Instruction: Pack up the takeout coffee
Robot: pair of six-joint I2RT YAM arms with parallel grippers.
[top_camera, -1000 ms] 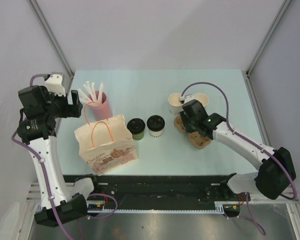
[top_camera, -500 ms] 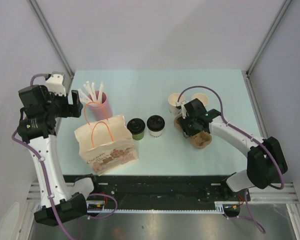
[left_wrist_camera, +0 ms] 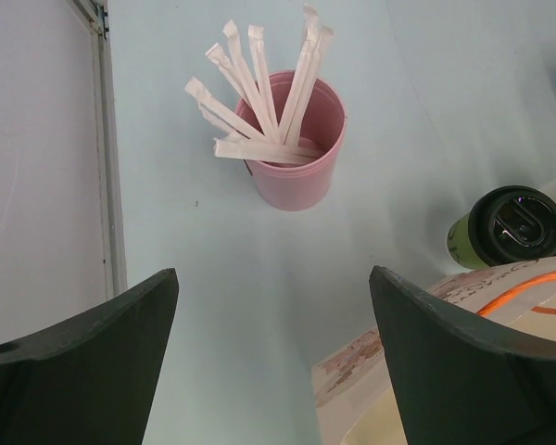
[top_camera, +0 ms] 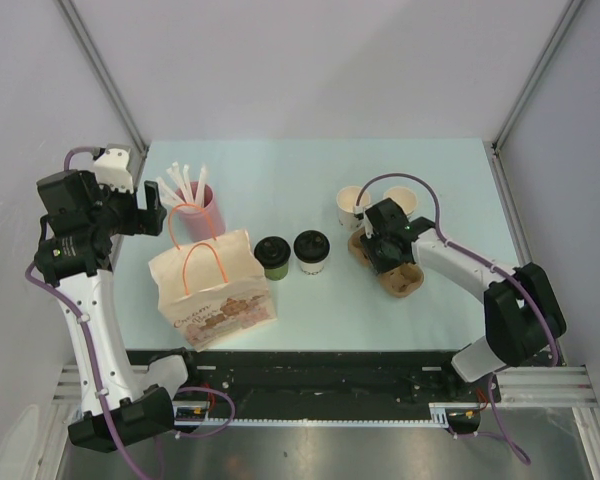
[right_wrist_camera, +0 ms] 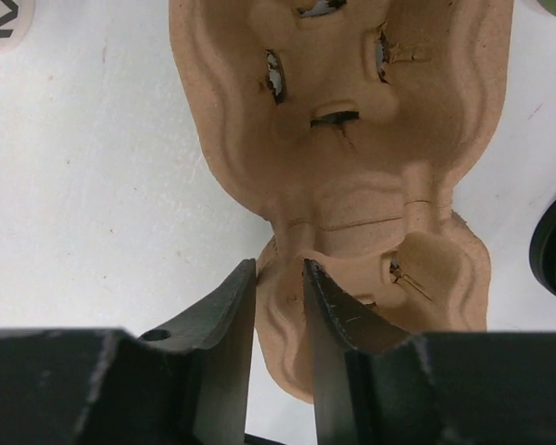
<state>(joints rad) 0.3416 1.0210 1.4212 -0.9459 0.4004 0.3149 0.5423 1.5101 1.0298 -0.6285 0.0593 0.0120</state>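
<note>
The takeout coffee stands mid-table: a dark green cup [top_camera: 272, 256] and a white cup [top_camera: 311, 251], each under a black lid. The left wrist view shows the green cup [left_wrist_camera: 514, 225] beside the paper bag. My right gripper [top_camera: 384, 258] is down on the brown pulp tray [top_camera: 402, 279]. In the right wrist view its jaws [right_wrist_camera: 280, 269] pinch the rim of the tray's [right_wrist_camera: 352, 139] near well. My left gripper [top_camera: 152, 212] hangs open and holds nothing above the table's left side, its fingers [left_wrist_camera: 93, 352] spread wide.
A printed paper bag [top_camera: 212, 285] with orange handles stands at front left, its top edge [left_wrist_camera: 463, 371] under my left gripper. Behind it is a pink cup of wrapped straws [top_camera: 195, 205] [left_wrist_camera: 292, 153]. Two lidless cups [top_camera: 353, 205] [top_camera: 401, 198] stand behind the tray.
The right gripper has turned and dropped onto the tray, and its jaws have narrowed onto the rim. The left arm, bag and cups have not moved.
</note>
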